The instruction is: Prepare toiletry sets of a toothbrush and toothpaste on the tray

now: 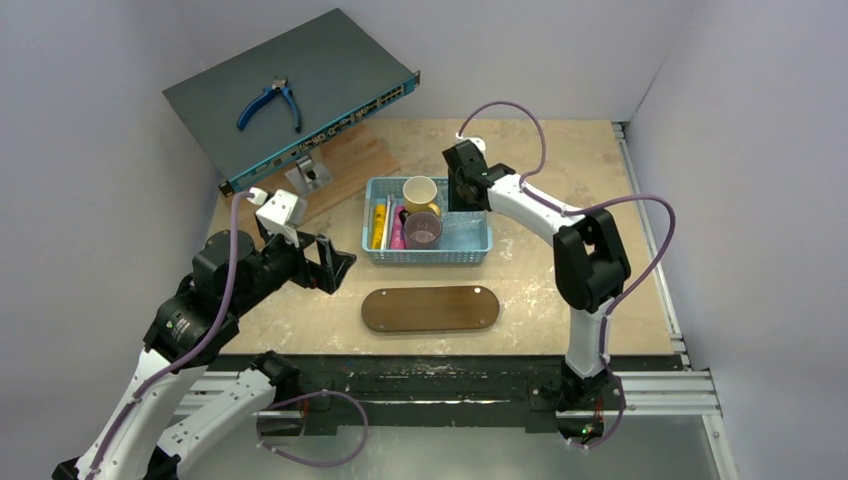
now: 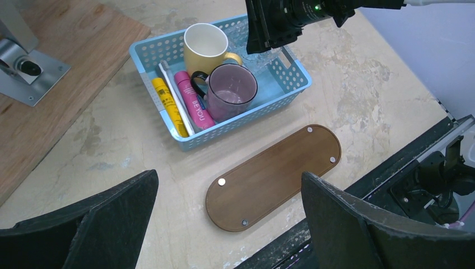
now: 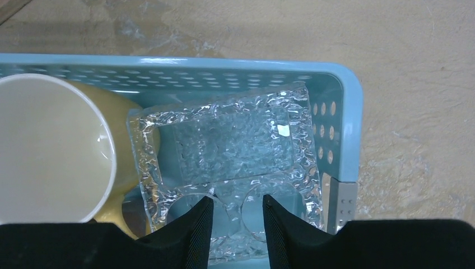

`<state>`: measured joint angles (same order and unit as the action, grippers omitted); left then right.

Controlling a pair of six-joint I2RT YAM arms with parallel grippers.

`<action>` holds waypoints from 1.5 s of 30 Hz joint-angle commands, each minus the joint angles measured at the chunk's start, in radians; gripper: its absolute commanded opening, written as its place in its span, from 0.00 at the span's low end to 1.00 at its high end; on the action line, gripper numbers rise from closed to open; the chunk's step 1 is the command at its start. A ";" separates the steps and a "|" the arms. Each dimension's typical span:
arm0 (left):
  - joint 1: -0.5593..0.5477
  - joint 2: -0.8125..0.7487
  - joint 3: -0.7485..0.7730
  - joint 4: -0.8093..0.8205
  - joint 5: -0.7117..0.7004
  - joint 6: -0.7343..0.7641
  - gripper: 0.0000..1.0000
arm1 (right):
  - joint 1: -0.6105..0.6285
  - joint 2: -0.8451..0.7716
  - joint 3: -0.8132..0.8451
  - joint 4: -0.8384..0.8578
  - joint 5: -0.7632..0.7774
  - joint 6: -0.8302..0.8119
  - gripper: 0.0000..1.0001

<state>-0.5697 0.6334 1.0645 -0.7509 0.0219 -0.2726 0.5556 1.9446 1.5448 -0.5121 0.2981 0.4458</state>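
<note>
Right gripper (image 3: pixel 237 199), jaws narrow, over crinkled clear plastic (image 3: pixel 235 140); grip unclear. Left gripper (image 2: pixel 228 176) gapes; ahead, dark-brown oval tray (image 2: pixel 291 159), toothbrush (image 2: pixel 177 98) half-hidden beyond.

We see the tray (image 2: pixel 274 176), a dark-brown oval board, lying flat on the table (image 2: pixel 112 151) near the blue basket (image 2: pixel 269 106). Yellow toothpaste (image 2: pixel 170 106), white toothbrush (image 2: pixel 176 99) and pink toothpaste (image 2: pixel 194 105) lie side by side at one end of the basket.
</note>
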 commanded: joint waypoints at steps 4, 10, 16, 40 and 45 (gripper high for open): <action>-0.001 -0.004 0.006 0.008 -0.003 0.012 0.98 | 0.008 0.012 0.038 -0.002 0.026 -0.007 0.35; -0.001 -0.005 0.005 0.008 -0.005 0.013 0.98 | 0.012 0.022 0.044 -0.009 0.039 -0.012 0.18; -0.001 -0.006 0.005 0.008 -0.007 0.013 0.98 | 0.016 0.012 0.058 -0.020 0.048 -0.014 0.00; -0.001 -0.011 0.005 0.008 -0.007 0.011 0.98 | 0.062 -0.161 0.104 -0.085 0.156 -0.031 0.00; 0.000 -0.011 0.005 0.008 -0.006 0.012 0.98 | 0.076 -0.192 0.111 -0.104 0.175 -0.036 0.00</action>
<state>-0.5697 0.6289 1.0645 -0.7513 0.0216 -0.2699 0.6170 1.8057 1.6077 -0.5968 0.4221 0.4240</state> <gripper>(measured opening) 0.983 0.172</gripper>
